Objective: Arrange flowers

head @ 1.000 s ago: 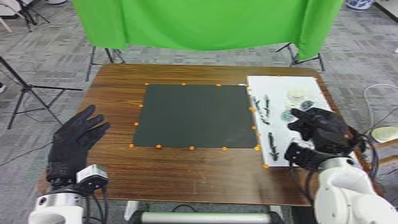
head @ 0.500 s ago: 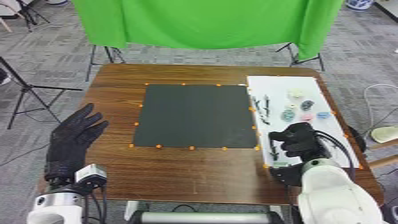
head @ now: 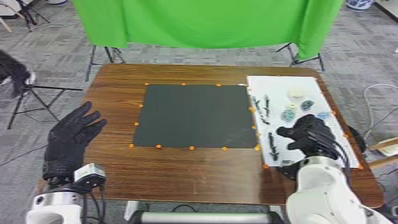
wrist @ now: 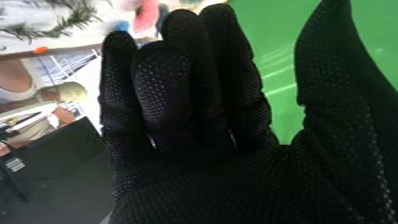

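1. Landmark: we take the flat white rectangular board [head: 280, 85] as reference. The dark square mat [head: 195, 115], our likely arranging surface, lies just beside its left edge.
2. Locate the pieces. The dark green, needle-leaved stems [head: 273, 150] lie along the board's left side. The round cream flower head [head: 296, 93], ruffled teal flower head [head: 288, 115] and small blue-grey flower head [head: 307, 105] lie right of them on the board. The soft pink flower head [wrist: 147, 16] is also on the board.
3. Check the hands. Our black-gloved right hand [head: 311, 134] is over the board's near right part, slightly open, with its thumb well apart and nothing in its grasp. Our black-gloved left hand [head: 73, 135] is well left of the board, relaxed and spread.
4. We judge the step in hand to be selecting the first piece. We align thumb and fingers across one stem before lowering.
5. We close lightly around the middle; hard pressure may bend the stem or crush petals.
6. We lift clear of neighbouring pieces, since the needles may snag, then carry the stem level towards the mat.
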You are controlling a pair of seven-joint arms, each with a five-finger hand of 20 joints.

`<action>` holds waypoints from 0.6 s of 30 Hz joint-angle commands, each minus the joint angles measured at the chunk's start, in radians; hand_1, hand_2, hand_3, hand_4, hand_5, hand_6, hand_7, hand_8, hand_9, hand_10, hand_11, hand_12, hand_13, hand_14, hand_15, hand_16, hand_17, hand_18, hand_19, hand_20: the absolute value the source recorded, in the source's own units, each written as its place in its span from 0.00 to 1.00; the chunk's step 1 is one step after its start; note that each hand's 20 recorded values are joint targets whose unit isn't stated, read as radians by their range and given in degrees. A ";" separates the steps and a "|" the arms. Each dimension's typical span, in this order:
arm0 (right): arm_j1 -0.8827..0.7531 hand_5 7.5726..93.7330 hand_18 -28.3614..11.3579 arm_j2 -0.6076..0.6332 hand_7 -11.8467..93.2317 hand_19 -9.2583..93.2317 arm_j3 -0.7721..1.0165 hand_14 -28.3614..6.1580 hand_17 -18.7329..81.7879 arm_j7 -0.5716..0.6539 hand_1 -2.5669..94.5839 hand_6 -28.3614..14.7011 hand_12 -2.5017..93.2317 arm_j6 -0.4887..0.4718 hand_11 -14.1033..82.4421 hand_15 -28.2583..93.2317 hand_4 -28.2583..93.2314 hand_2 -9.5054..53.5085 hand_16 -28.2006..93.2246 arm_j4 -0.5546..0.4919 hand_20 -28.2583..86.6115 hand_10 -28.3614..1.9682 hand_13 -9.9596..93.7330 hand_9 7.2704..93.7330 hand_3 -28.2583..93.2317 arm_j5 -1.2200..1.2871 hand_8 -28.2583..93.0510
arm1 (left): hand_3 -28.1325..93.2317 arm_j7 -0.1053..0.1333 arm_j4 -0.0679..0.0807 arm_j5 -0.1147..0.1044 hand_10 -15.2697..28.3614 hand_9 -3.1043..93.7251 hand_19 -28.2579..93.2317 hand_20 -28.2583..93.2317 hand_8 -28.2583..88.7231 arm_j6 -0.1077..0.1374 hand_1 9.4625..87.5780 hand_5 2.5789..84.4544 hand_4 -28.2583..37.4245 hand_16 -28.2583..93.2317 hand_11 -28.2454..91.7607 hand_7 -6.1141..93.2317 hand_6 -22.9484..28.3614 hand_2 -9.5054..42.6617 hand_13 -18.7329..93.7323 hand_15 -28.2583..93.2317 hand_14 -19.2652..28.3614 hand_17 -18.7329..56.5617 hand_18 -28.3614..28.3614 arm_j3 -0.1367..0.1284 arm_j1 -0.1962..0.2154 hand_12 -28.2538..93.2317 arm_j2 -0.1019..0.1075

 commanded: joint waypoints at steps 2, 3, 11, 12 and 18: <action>0.013 0.62 0.17 0.036 0.52 0.95 -0.030 0.44 0.52 -0.002 0.37 0.47 0.23 -0.032 0.68 0.91 0.00 0.00 0.35 0.027 0.25 0.28 0.71 0.66 0.93 0.040 0.08 | 0.92 -0.007 -0.001 0.001 0.79 0.40 0.73 0.25 0.15 -0.004 0.19 0.46 0.10 0.15 0.46 0.22 0.65 0.29 0.40 0.66 0.95 0.13 0.90 -0.012 0.015 0.31 0.006; 0.010 0.62 0.17 0.046 0.52 0.95 -0.033 0.44 0.52 -0.005 0.37 0.47 0.23 -0.031 0.68 0.91 0.00 0.00 0.36 0.027 0.25 0.27 0.71 0.66 0.93 0.046 0.08 | 0.92 -0.011 -0.002 0.002 0.79 0.40 0.73 0.25 0.15 -0.004 0.19 0.46 0.10 0.15 0.46 0.22 0.65 0.29 0.40 0.66 0.95 0.13 0.90 -0.014 0.018 0.31 0.007; 0.052 0.63 0.16 0.072 0.52 0.96 -0.089 0.44 0.52 -0.010 0.37 0.47 0.23 -0.063 0.68 0.91 0.00 0.00 0.36 0.058 0.24 0.28 0.71 0.66 0.93 0.059 0.08 | 0.92 -0.021 -0.003 0.007 0.79 0.40 0.73 0.25 0.15 -0.011 0.19 0.46 0.10 0.15 0.46 0.22 0.65 0.29 0.40 0.66 0.95 0.13 0.90 -0.023 0.016 0.31 0.011; 0.058 0.63 0.16 0.076 0.52 0.96 -0.100 0.44 0.52 -0.007 0.37 0.47 0.23 -0.063 0.68 0.91 0.00 0.00 0.36 0.061 0.24 0.28 0.71 0.66 0.93 0.057 0.08 | 0.92 -0.019 -0.004 0.006 0.79 0.40 0.73 0.25 0.15 -0.012 0.19 0.46 0.10 0.15 0.46 0.22 0.65 0.29 0.40 0.66 0.95 0.13 0.90 -0.025 0.021 0.31 0.011; 0.104 0.63 0.16 0.089 0.52 0.96 -0.152 0.44 0.52 -0.008 0.37 0.47 0.23 -0.084 0.68 0.91 0.00 0.00 0.36 0.090 0.24 0.28 0.71 0.66 0.93 0.067 0.08 | 0.92 -0.027 -0.006 0.009 0.79 0.40 0.73 0.25 0.15 -0.018 0.19 0.46 0.10 0.15 0.46 0.22 0.65 0.29 0.40 0.66 0.95 0.13 0.90 -0.027 0.015 0.31 0.014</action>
